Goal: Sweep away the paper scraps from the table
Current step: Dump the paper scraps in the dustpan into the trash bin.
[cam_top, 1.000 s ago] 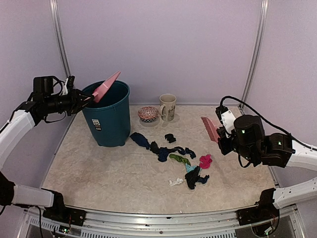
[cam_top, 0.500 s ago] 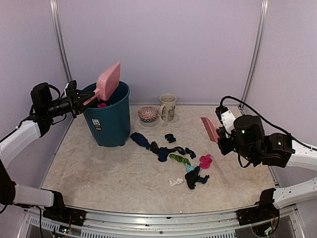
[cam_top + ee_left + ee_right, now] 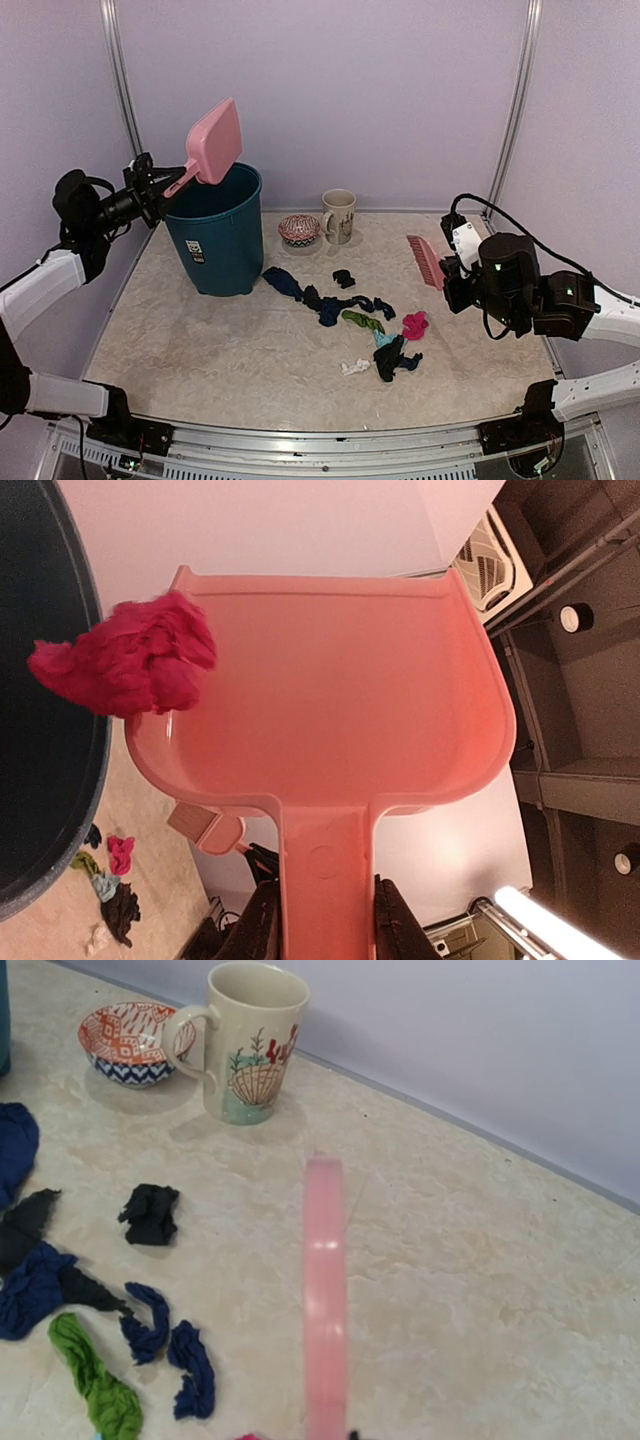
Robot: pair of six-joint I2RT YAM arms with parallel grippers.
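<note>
**Dustpan tipped over the bin, most scraps left to gather**

The wide beige, stone-mottled counter [image 3: 180,350] carries everything. The round teal plastic bin [image 3: 215,245] stands at its far left. My left hand [image 3: 152,195] is clamped on the handle of the flat pink plastic dustpan [image 3: 215,140], which I hold tilted up above the bin's rim. My right hand [image 3: 450,270] is closed tight on the pink plastic brush [image 3: 424,258], raised over the right side of the counter.

The crumpled paper scraps [image 3: 345,315] lie in a loose trail across the middle of the counter, running from near the bin's foot toward the front right. They are navy, black, green, teal and magenta, with one white. A cream shell-printed mug [image 3: 339,215] and a small patterned bowl [image 3: 299,230] stand behind them by the back wall.

In my left wrist view, one magenta scrap [image 3: 128,665] sits at the pan's corner over the bin's dark mouth. I cannot tell whether it is clinging or dropping.

I judge these scraps to be very light, soft and springy, so they are likely to skitter or catch on a lip. They are not worth pinching one by one. I would herd them with low, short brush strokes into the pan, keeping my grip on the tool handles.
</note>
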